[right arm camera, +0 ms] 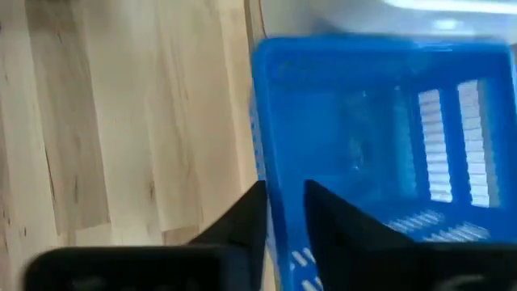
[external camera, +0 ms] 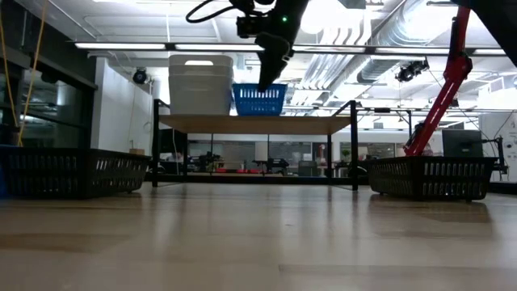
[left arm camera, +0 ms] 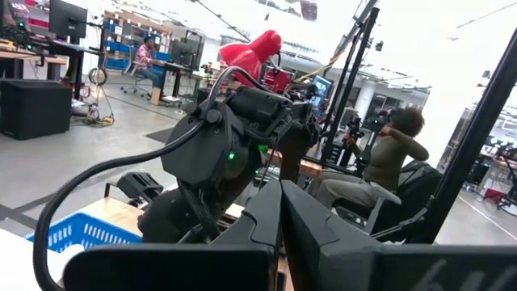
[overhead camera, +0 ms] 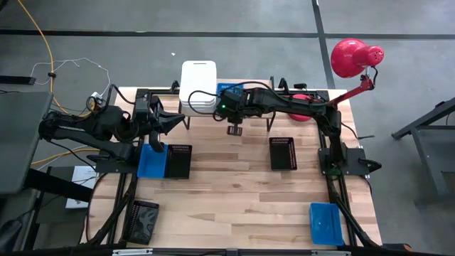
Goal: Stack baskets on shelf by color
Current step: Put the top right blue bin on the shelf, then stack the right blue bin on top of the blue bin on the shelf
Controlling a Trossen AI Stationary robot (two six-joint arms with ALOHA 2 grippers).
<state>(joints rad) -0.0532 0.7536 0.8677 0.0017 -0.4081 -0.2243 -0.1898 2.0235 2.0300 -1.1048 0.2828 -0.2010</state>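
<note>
Two stacks so far up top: white baskets (overhead camera: 197,85) and one blue basket (overhead camera: 226,91) on the shelf (overhead camera: 206,114), with three black and two blue left on the table. Low view shows the white stack beside the blue one. Right wrist: right gripper (right arm camera: 283,198) is letting go of the blue wall. Left gripper (left arm camera: 279,212) looks closed, empty.
</note>
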